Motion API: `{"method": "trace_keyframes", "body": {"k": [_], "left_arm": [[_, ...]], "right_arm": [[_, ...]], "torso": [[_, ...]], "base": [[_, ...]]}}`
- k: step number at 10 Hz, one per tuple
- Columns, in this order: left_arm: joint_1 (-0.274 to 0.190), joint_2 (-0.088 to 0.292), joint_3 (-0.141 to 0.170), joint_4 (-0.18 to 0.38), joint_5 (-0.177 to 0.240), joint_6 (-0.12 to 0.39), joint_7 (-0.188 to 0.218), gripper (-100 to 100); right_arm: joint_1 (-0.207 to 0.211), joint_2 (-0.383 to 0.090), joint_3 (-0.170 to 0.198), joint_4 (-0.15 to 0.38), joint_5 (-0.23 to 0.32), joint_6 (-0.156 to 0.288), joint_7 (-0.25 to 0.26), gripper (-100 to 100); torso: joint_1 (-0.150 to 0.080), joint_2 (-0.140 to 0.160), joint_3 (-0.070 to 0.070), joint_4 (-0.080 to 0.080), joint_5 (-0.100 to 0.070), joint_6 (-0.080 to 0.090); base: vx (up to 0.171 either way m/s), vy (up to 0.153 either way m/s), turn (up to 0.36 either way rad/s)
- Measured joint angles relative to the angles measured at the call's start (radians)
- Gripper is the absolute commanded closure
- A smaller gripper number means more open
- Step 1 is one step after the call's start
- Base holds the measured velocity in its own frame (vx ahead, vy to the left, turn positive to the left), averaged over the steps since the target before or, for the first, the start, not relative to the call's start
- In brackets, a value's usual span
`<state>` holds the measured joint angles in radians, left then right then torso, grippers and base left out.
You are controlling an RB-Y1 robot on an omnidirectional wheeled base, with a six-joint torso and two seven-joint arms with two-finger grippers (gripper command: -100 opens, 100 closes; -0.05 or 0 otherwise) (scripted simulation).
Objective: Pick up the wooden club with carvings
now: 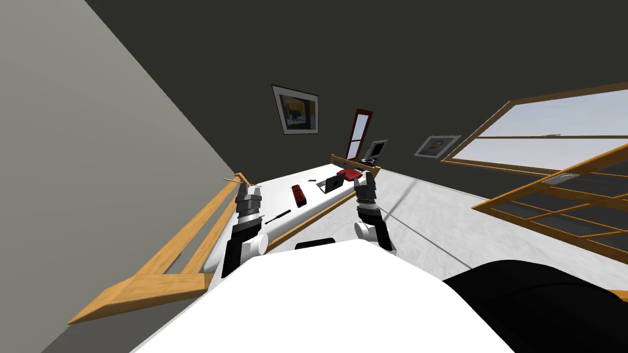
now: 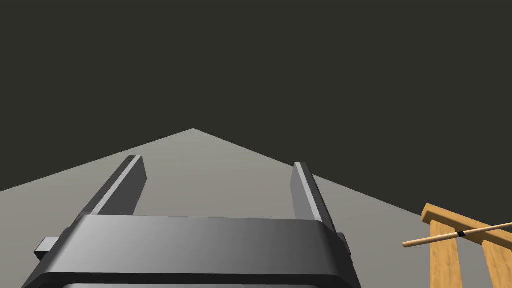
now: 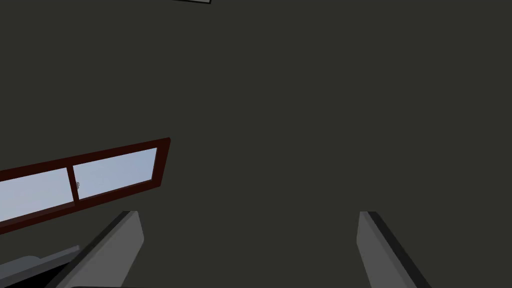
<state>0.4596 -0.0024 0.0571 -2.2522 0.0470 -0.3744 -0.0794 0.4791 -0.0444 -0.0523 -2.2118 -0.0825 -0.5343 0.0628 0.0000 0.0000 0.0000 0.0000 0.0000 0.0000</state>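
- Left wrist view: the left claw (image 2: 217,161) stood open, with nothing between its fingers. The club (image 2: 460,234) was not in this view; another stick showed in the lower right of the frame. That one was a thin, pale wooden stick with one dark band, resting across the top of the wooden frame (image 2: 442,252), off to the claw's side and apart from it. I could not make out any carvings. By its look it would be light, stiff and smooth, and perched as it was it could roll or tip off the rail. The best hold seemed to be near the band at mid-length, with the fingers set across the shaft.
- Right wrist view: the right claw (image 3: 248,214) was spread wide and held nothing.
- Head view: the bed (image 1: 277,195) — a white slab inside the wooden frame (image 1: 184,239) — ran up the middle of the frame. The club (image 1: 233,180) lay left of centre on the bed, just down-right of the left claw (image 1: 250,185). The right claw (image 1: 368,176) hung just right of centre, over the bed's right edge.
- Counted — one club and two claws. On the bed lay one red block (image 1: 299,195), one flat red thing (image 1: 349,174), the dark thin club (image 1: 278,216) and one laptop-like thing (image 1: 331,182).
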Motion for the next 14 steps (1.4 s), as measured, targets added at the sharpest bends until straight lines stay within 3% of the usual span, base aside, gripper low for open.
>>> {"method": "trace_keyframes", "body": {"k": [5, 7, 14], "left_arm": [[-0.016, 0.088, -0.018, 0.025, 0.026, 0.066, 0.028, -100], [-0.031, 0.127, -0.02, 0.055, 0.052, 0.106, 0.058, -100], [-0.085, 0.175, -0.052, 0.121, 0.117, 0.275, 0.131, -100]], "right_arm": [[0.0, 0.0, 0.0, 0.0, 0.0, 0.0, 0.0, 0], [0.0, 0.0, 0.0, 0.0, 0.0, 0.0, 0.0, 0], [0.0, 0.0, 0.0, 0.0, 0.0, 0.0, 0.0, 0]], "torso": [[0.003, -0.001, 0.0, 0.0, 0.001, 0.0], [0.004, -0.001, 0.0, 0.0, 0.001, 0.0], [0.002, -0.001, 0.0, 0.0, 0.001, 0.0]], "base": [[0.006, 0.032, -0.022], [0.005, 0.045, -0.023], [0.007, 0.044, -0.029]]}}
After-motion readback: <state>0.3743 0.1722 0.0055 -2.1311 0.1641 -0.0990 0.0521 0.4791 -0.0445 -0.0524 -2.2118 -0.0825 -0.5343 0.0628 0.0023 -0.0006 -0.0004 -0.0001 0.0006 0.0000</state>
